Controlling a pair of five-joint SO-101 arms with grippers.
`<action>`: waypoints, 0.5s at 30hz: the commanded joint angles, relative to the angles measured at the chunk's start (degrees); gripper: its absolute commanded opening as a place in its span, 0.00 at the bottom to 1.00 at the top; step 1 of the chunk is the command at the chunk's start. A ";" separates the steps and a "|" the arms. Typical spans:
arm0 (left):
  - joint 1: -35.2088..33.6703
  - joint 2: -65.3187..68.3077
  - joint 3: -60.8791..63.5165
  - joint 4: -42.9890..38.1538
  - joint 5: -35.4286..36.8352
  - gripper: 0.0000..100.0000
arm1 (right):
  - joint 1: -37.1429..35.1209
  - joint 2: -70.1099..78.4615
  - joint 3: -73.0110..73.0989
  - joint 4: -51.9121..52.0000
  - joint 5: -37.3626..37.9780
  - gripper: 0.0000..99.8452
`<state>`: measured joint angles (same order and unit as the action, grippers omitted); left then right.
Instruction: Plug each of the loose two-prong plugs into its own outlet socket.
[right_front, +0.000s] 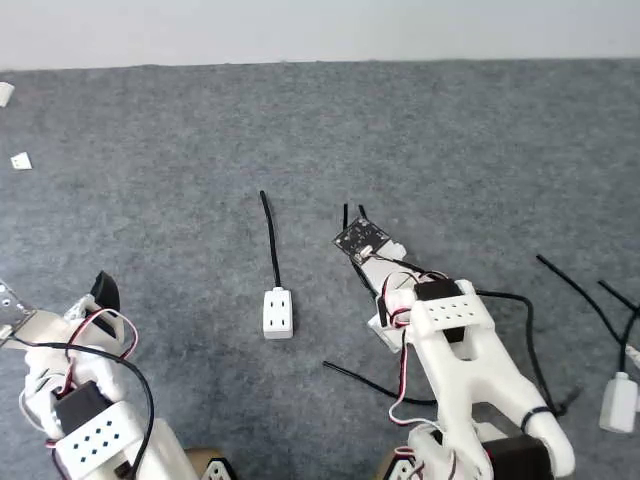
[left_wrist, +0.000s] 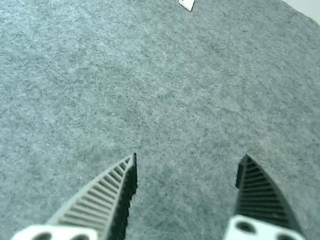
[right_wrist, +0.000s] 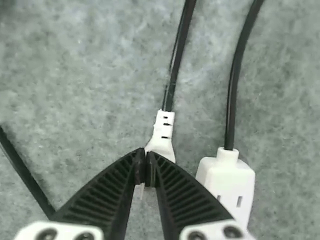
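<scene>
Right gripper (right_wrist: 145, 162) jaws clamp the small white two-prong plastic plug (right_wrist: 164, 131) just beside a white plastic outlet socket block (right_wrist: 227, 181) on the grey felt counter (right_wrist: 75, 75), apparently for insertion; left gripper (left_wrist: 190, 160) jaws open, holding nothing.

Two arms are sitting at the counter (right_front: 450, 130): the left arm (right_front: 95, 430) and the right arm (right_front: 480, 360). Each is carrying one claw, making two: the left claw (left_wrist: 189, 157) and the right claw (right_wrist: 145, 152). From above, two white cord ends are lying in the open: a middle socket (right_front: 277, 312) and a block (right_front: 618, 400) at the right edge, its kind being unclear. Close by the right claw, one plug (right_wrist: 164, 132) and one socket (right_wrist: 226, 182) are lying side by side, with three black cords (right_wrist: 177, 55) running around them. Two white scraps (right_front: 20, 160) are lying at the counter's far left.
</scene>
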<state>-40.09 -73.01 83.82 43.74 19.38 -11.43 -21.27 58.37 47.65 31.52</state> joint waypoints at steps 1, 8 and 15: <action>0.35 -0.70 -0.31 -1.41 0.09 0.30 | 1.80 0.48 -2.37 -1.27 0.88 0.01; 0.35 -0.70 -0.31 -1.41 0.09 0.30 | -1.01 0.84 -3.87 -3.38 0.62 0.02; 0.35 -0.70 -0.31 -1.41 0.09 0.30 | -3.38 1.10 -4.48 -6.55 0.79 0.08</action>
<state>-40.09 -73.01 83.82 43.74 19.38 -14.15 -20.31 57.05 43.52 31.87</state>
